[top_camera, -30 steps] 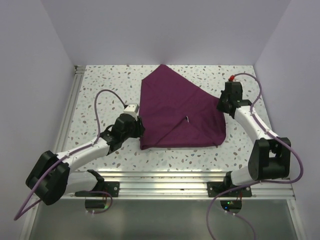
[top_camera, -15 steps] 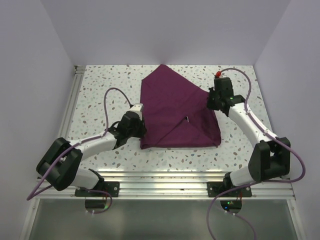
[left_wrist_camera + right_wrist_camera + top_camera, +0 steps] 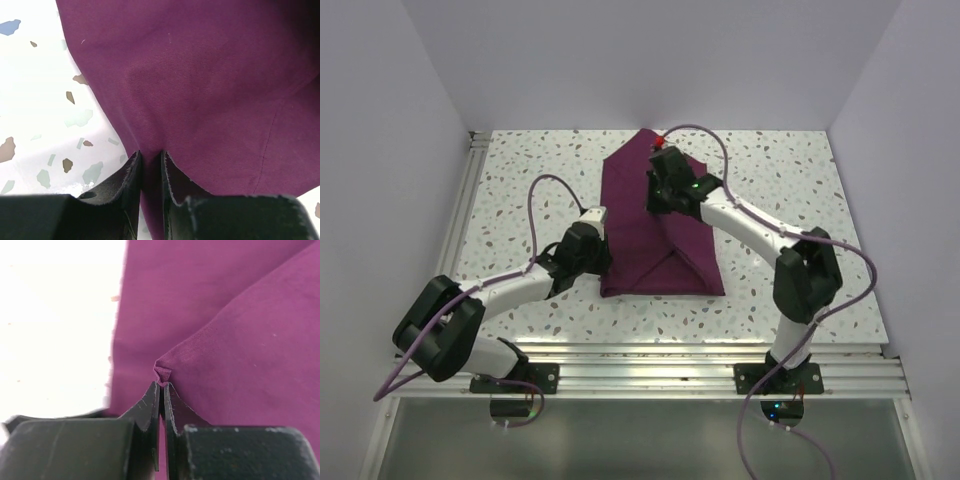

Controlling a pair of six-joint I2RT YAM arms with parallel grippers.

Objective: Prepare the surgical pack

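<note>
The surgical pack (image 3: 630, 220) is a plum-purple cloth lying partly folded on the speckled table, with its right side turned over toward the left. My right gripper (image 3: 658, 200) hangs over the cloth's upper middle, shut on a pinched corner of it, and the right wrist view shows that corner bunched at the gripper (image 3: 161, 385) with the cloth (image 3: 240, 340) spreading beyond. My left gripper (image 3: 602, 248) sits at the cloth's left edge. In the left wrist view a ridge of the cloth (image 3: 210, 90) fills the narrow gap of the gripper (image 3: 150, 156).
The speckled tabletop (image 3: 520, 180) lies bare to the left and right of the cloth. An aluminium rail (image 3: 460, 220) runs along the left edge and another (image 3: 650, 355) along the front. Purple cables loop above both arms, and walls close in on three sides.
My right gripper has carried the cloth's right corner leftward across the sheet, folding that side over. My left arm is still at the left edge and its jaws have narrowed onto the cloth.
</note>
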